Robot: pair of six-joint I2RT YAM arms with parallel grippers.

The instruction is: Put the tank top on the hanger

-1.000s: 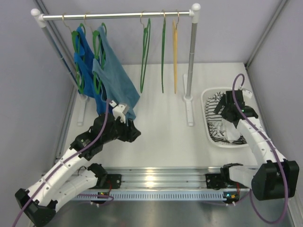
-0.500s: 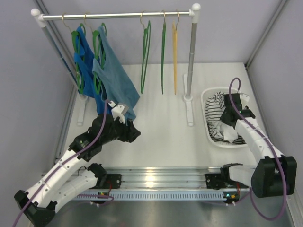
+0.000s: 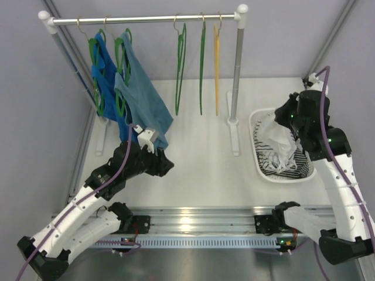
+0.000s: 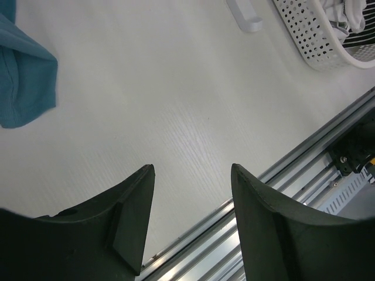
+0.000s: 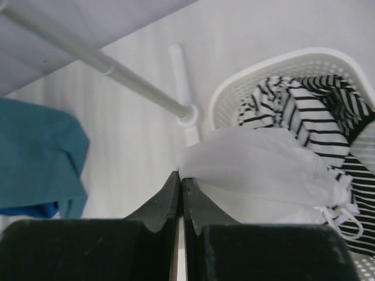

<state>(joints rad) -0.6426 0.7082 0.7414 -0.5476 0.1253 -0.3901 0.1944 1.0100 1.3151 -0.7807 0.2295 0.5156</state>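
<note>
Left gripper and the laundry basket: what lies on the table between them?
Only bare table, with the rack's foot just beside the basket; the left wrist view shows it.

**Right arm leaves its grip in view over the white perforated plastic basket (image 4: 304, 35)**

In the wrist view, the right hand (image 5: 180, 178) has its tips pressed together where the thin white sleeveless tank top (image 5: 258, 158) begins, but how much cloth lies between them cannot be told. From above, those tips show left of the wrist, and the arm covers the basket's right rim. The black-and-white striped garment (image 5: 304, 111) lies partly buried under the white cloth and is cut by the frame's right edge. A blue tank top (image 4: 23, 76) is cropped at the left wrist view's left edge.
</note>
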